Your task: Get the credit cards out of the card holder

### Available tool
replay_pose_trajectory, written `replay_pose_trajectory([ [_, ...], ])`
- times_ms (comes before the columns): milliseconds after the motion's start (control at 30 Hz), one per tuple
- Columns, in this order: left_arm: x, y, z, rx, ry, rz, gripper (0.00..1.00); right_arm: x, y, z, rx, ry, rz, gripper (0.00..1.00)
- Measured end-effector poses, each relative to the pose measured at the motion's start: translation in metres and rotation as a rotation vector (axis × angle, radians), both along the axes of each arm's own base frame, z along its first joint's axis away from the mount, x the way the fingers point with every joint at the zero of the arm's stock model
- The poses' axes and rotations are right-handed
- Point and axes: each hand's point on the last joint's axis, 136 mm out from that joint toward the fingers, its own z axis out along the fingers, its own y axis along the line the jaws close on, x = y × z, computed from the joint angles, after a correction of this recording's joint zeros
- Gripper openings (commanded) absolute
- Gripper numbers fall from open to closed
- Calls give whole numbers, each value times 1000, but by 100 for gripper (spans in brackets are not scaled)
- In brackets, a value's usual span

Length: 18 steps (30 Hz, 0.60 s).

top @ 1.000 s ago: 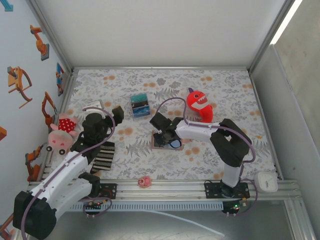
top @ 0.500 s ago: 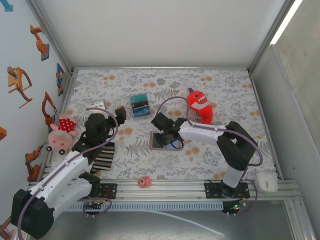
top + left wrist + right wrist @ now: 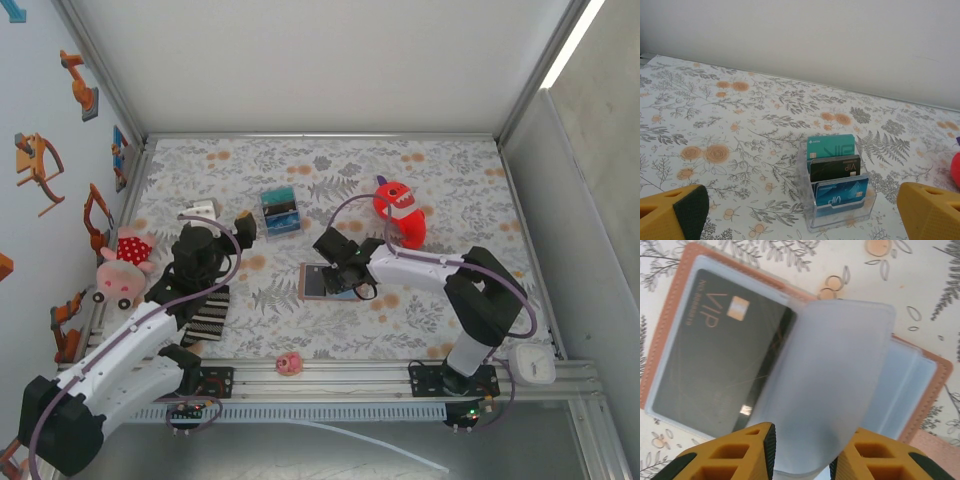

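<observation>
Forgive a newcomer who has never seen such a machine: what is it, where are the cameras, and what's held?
Two white robot arms sit at a flowery table's edge. The overhead picture shows both; the others come from wrist cameras. The left gripper, wide open, empty, faces a clear plastic stand of three cards. The right gripper straddles a lifted clear sleeve of the open tan-brown card holder, beside a black VIP card; grip uncertain. A red plush monster lies nearby.

dark card (image 3: pixel 715 350), just ahead of right gripper (image 3: pixel 802 455): "vip"
teal card (image 3: pixel 831 148), ahead of left gripper (image 3: pixel 805 215): "vip"
black card (image 3: pixel 835 168): "vip"
blue card (image 3: pixel 840 192): "vip"
</observation>
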Motion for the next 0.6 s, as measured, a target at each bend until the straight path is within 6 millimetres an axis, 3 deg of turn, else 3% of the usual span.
replay_pose_trajectory([
  [600, -2, -6, -1, 45, -8, -15, 97, 18, -41, -18, -21, 33, -120, 32],
])
